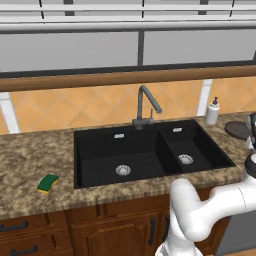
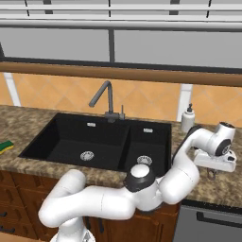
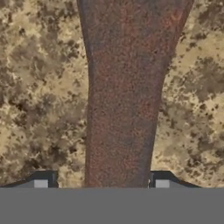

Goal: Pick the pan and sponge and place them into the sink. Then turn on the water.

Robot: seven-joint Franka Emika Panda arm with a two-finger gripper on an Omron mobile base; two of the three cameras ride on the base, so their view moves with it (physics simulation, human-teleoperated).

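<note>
Pan (image 3: 124, 96): we find its handle running top to bottom of the hand view, between gripper (image 3: 101, 183) fingertips standing apart either side. Sponge (image 1: 48, 183): lower left, on counter (image 1: 30, 155).

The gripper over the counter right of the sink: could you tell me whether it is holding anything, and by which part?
The gripper straddles the pan's handle, one fingertip on each side, but a closed grip cannot be confirmed; the pan lies on the counter.

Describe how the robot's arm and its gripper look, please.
The arm is glossy white, built of thick rounded segments with dark grey joint rings and a grey cap at the elbow. The gripper has a white boxy body and two small dark fingertips. No cables or markings are visible.
</note>
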